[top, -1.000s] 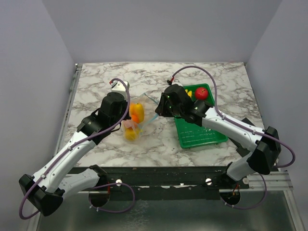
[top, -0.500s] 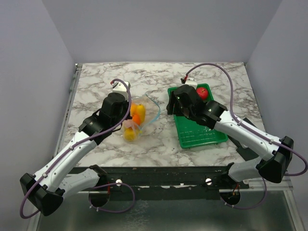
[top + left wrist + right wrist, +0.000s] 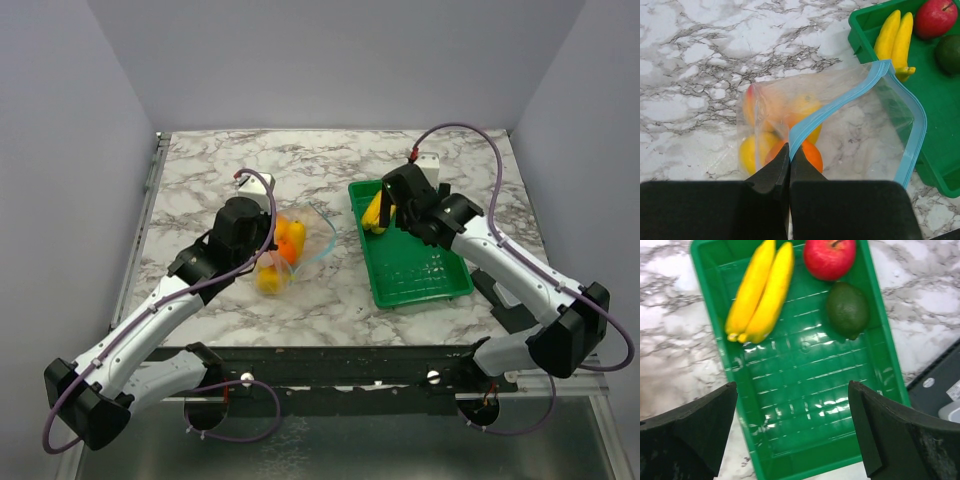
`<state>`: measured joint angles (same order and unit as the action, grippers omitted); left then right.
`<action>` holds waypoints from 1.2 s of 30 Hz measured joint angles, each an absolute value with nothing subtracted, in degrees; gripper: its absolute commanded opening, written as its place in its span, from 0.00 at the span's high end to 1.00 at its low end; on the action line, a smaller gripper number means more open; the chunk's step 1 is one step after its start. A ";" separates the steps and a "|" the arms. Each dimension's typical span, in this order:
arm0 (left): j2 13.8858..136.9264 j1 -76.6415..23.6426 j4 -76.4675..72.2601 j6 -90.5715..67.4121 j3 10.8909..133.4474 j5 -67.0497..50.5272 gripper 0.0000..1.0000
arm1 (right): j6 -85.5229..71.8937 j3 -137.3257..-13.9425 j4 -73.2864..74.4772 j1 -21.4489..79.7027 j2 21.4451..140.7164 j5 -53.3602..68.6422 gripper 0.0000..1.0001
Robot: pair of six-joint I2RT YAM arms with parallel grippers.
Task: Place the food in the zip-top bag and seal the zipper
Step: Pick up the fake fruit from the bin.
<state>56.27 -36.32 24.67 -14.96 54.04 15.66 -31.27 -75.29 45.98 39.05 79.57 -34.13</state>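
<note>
Low in frame, the left fingers (image 3: 767,175) clamp the zipper (image 3: 840,101). The right fingers (image 3: 700,422) gape empty over the green tray (image 3: 805,385).

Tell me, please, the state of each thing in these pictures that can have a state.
zip-top bag: mouth open, several fruits inside
zipper: unsealed
left gripper: shut on the zipper
right gripper: open, empty, above the tray
green tray: upright, partly filled
banana bunch: lying in the tray
red apple: in the tray
dark green fruit: in the tray

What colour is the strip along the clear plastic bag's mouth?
The strip is light blue, clearest in the left wrist view.
</note>
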 measured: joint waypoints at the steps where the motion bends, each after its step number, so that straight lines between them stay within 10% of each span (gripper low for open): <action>1: 56.12 -36.32 24.27 -14.92 53.67 15.64 1.00 | -30.96 -75.18 46.09 38.33 79.81 -34.28 0.00; 36: 51.05 -36.32 19.59 -13.41 47.40 14.52 1.00 | -21.08 -78.59 39.53 21.52 105.69 -32.18 0.06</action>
<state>51.05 -36.32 19.59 -13.41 47.40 14.52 -21.08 -78.59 39.53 21.52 105.69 -32.18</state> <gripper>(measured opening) 0.003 0.957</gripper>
